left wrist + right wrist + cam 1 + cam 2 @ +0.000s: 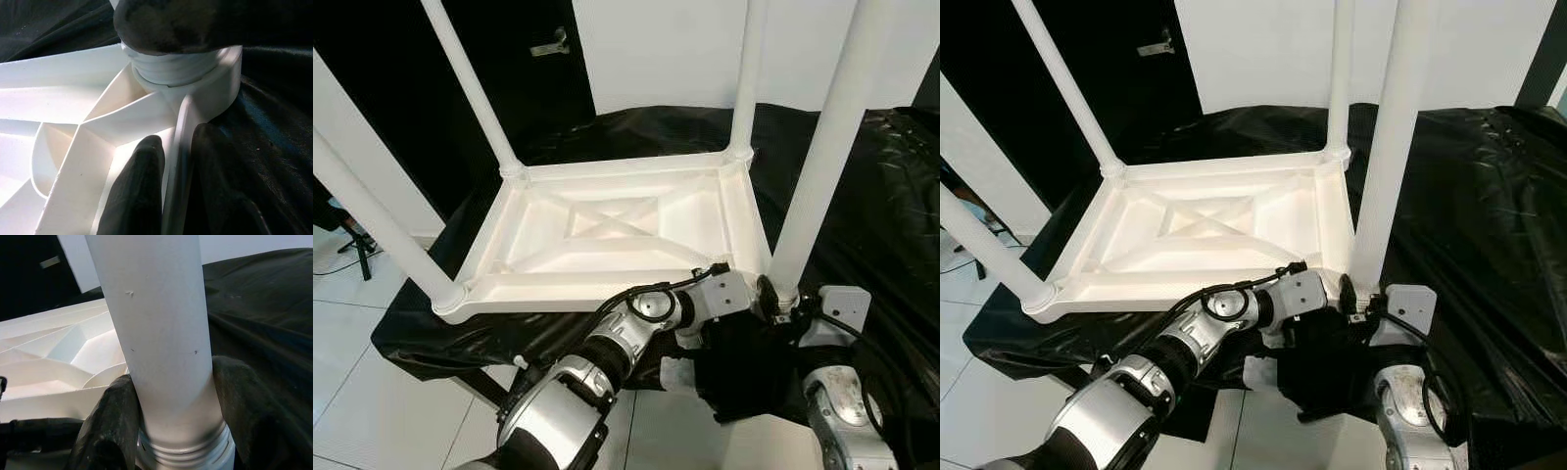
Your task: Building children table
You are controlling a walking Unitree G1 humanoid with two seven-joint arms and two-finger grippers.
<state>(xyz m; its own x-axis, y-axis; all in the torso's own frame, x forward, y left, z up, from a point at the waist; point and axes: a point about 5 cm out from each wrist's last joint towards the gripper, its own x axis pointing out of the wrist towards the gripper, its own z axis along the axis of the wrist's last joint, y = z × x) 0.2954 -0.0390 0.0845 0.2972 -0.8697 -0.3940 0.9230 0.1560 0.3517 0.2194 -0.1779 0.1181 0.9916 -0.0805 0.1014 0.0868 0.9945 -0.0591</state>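
While the tabletop [607,235] lies upside down on the black-draped surface [881,196]:
Head views: four legs stand in the corners, at 10, 1, 7 and 5 o'clock; near right leg [822,157] is the one in work.
Left wrist view: left hand [178,196] pinches the tabletop's rim by that corner socket [195,78], one finger on each side.
Right wrist view: right hand [171,431] clasps the leg low down; thread rings [188,450] show above the socket.
Progress: probably nearly done; this last leg seems not fully screwed home.
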